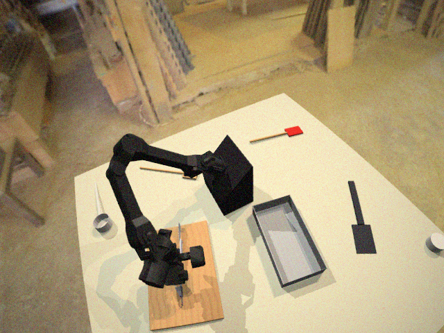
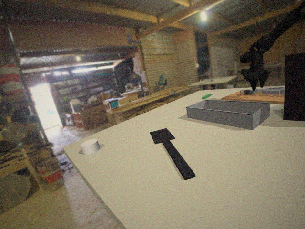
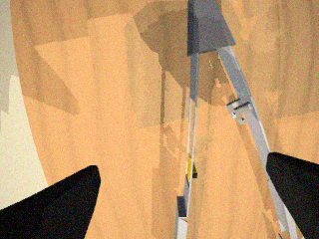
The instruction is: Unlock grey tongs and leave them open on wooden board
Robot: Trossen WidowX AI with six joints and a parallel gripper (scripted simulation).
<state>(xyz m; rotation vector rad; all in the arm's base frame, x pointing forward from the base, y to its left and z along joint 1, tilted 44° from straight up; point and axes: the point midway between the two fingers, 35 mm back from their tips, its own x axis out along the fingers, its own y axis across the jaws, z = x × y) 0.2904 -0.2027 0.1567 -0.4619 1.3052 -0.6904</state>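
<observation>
Tongs (image 1: 180,247) lying spread open on board (image 1: 200,304), lower centre; arm bent steeply down above, fingers released wide, straddling without touching.

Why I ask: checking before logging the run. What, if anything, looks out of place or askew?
Nothing stands out. The grey metal tongs lie spread open on the rectangular wooden board, the open black claw above them holding nothing. The grey roasting tin sits upright, with nothing visible across it.
</observation>
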